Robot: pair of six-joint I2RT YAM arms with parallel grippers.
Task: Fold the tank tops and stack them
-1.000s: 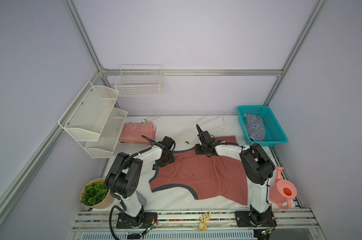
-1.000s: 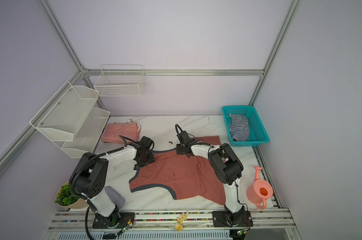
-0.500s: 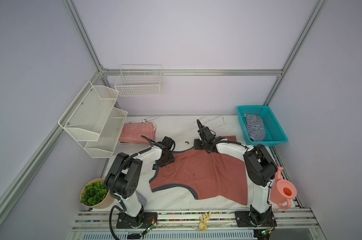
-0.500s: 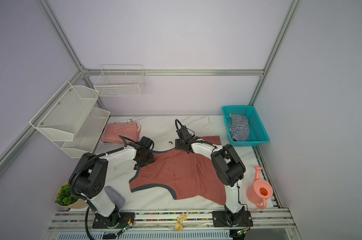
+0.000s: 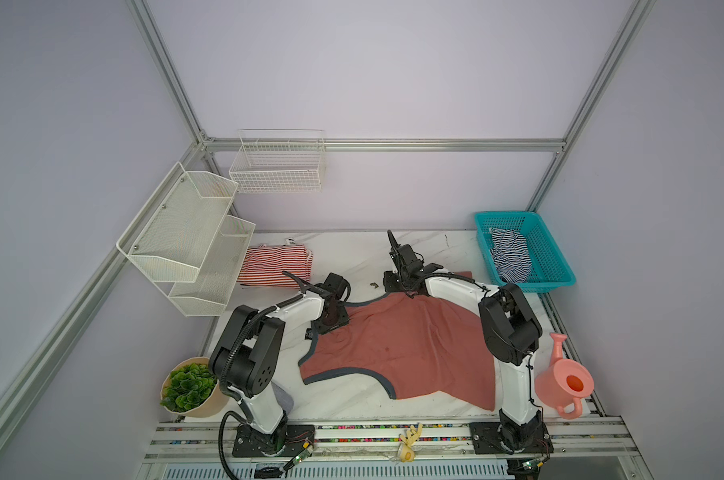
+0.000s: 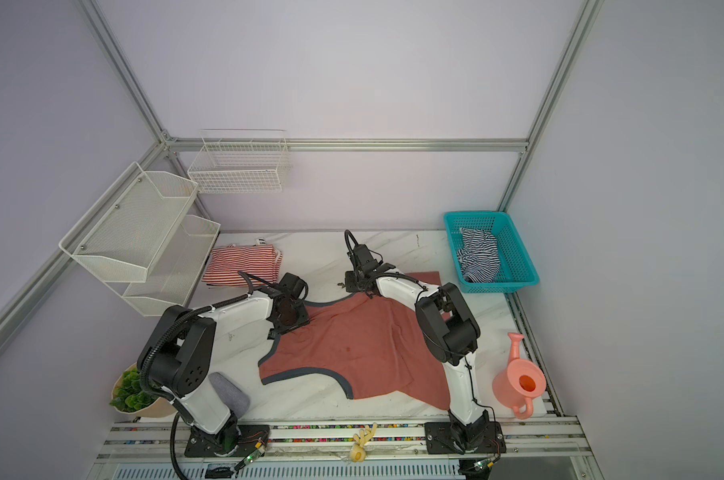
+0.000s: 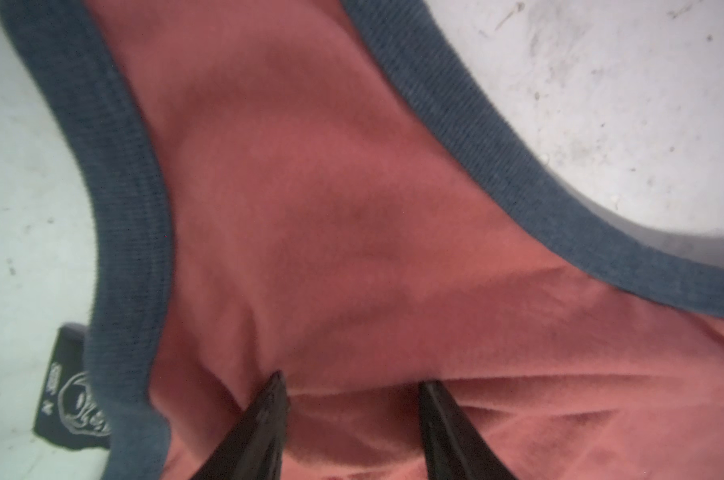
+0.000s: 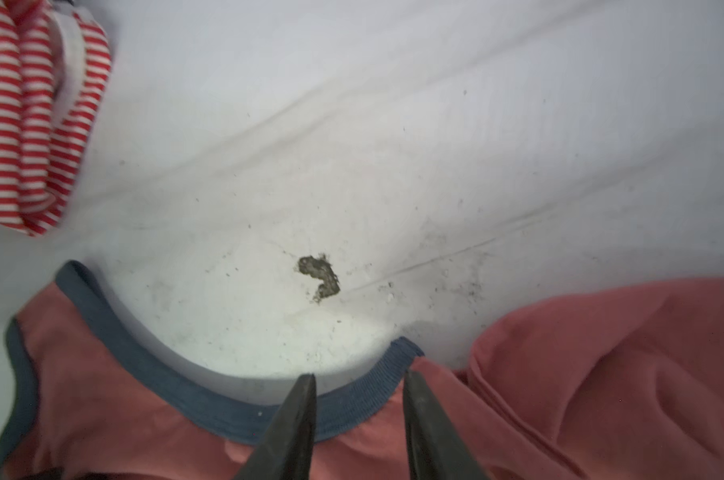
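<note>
The salmon-red tank top point(image 5: 401, 345) point(image 6: 352, 345) with dark grey trim lies spread on the white table. My left gripper point(image 7: 352, 388) point(image 5: 330, 323) is down on the cloth just inside its neckline. Its jaws stand apart with the tips pressed into the cloth and a low fold between them. My right gripper point(image 8: 358, 376) point(image 5: 406, 291) is part open above the trim of the far armhole. The red-and-white striped tank top point(image 5: 275, 266) point(image 8: 28, 124) lies folded at the back left. The navy-and-white striped one point(image 5: 509, 257) lies crumpled in the teal basket point(image 5: 553, 249).
A pink watering can point(image 5: 565, 378) stands at the front right. A potted plant point(image 5: 187, 386) sits off the front left corner. White wire shelves point(image 5: 190, 237) hang on the left wall. A speck of debris point(image 8: 320, 276) lies beyond the far armhole, and a black label point(image 7: 69, 407) pokes out at the neckline.
The right gripper has risen slightly at the far armhole, and its jaws have opened partway. The left arm has stayed still.
</note>
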